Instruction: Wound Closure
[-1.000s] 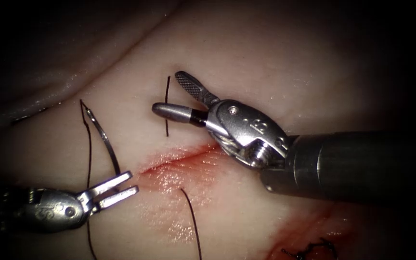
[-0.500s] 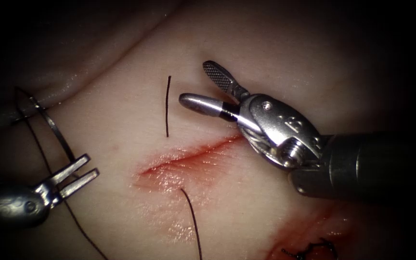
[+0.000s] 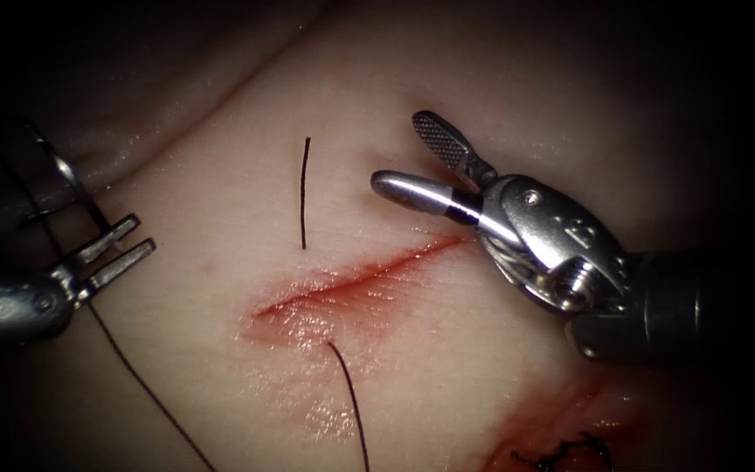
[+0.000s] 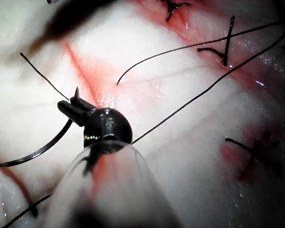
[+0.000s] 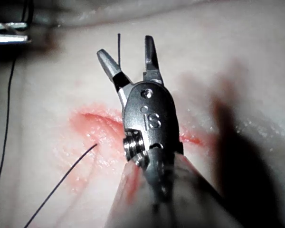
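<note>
At the frame's left edge the left tool (image 3: 120,253) clamps the curved needle (image 3: 76,188) clear of the tissue (image 3: 220,175), trailing thread (image 3: 146,385), while the right tool (image 3: 417,162) hovers spread and empty above the cut (image 3: 351,284).

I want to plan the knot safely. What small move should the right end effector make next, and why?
Probably bring the open, empty right end effector left to the short thread end standing out of the tissue above the cut. The left end effector, left of the cut, holds the needle near one end, clear of the tissue, so nothing secures that end.
</note>
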